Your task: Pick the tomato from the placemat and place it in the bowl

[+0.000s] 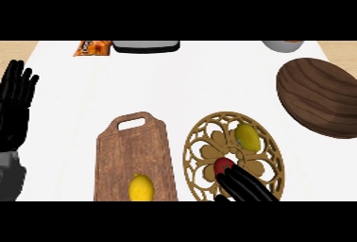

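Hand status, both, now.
Left hand: open, fingers up, resting at the left edge, holding nothing.
Right hand: fingers straight, tips at the tomato on the placemat; open, no grasp yet.

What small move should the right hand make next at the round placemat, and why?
Probably curl the right hand round the tomato: its straight fingers already reach the tomato on the placemat, nothing is gripped yet, and the wooden bowl waits up to the right.

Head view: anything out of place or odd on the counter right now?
Nothing spilled or damaged. The tomato sits on the placemat beside a lemon, right hand at it. Another lemon lies on the cutting board. The bowl holds nothing visible.
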`<action>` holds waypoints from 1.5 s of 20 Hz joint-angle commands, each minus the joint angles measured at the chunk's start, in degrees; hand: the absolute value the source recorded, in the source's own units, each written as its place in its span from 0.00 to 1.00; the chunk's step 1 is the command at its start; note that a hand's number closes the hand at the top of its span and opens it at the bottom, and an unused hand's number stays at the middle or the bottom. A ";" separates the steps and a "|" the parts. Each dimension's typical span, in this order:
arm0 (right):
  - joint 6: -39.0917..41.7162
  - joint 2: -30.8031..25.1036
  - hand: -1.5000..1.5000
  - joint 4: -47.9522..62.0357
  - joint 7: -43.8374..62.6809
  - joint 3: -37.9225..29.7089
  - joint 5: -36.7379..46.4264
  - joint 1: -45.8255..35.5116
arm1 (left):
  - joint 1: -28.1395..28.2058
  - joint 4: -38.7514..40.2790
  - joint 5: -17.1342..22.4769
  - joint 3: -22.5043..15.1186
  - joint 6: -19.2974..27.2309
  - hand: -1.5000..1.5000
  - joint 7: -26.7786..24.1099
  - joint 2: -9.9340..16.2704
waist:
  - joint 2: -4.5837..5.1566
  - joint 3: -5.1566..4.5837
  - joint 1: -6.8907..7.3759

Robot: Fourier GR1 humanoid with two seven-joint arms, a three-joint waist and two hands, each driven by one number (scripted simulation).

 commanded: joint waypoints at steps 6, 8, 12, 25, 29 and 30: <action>21.72 -17.03 0.00 -11.05 18.95 -6.87 -5.74 -2.83 | -1.03 1.43 0.19 0.72 -1.72 0.50 -0.77 0.83 | 0.35 -0.10 0.79; 26.08 -16.78 0.00 -12.03 21.77 -3.27 -4.69 -3.54 | -1.25 1.01 0.10 0.00 -0.83 0.50 0.43 -0.48 | 0.26 -0.07 0.93; 34.92 -16.02 0.00 -10.19 25.44 -7.95 -11.40 -9.97 | -2.34 3.68 0.87 2.14 -3.50 0.50 -1.04 1.58 | 0.60 -0.03 1.63; 42.77 -2.09 0.00 -0.51 22.95 -8.32 -2.74 -5.79 | -0.86 -3.18 -2.95 0.88 -0.89 0.50 2.72 -3.08 | 0.35 0.18 1.46; 42.93 2.40 0.00 10.12 17.51 -11.02 -1.90 -9.77 | -1.19 -2.85 -2.63 0.99 -2.89 0.50 3.15 -2.92 | 0.43 0.19 1.76; 40.56 0.10 0.00 11.40 12.37 -10.13 2.62 -6.47 | -5.72 3.47 -1.20 4.25 -4.95 0.50 1.72 -0.17 | 0.48 0.20 1.34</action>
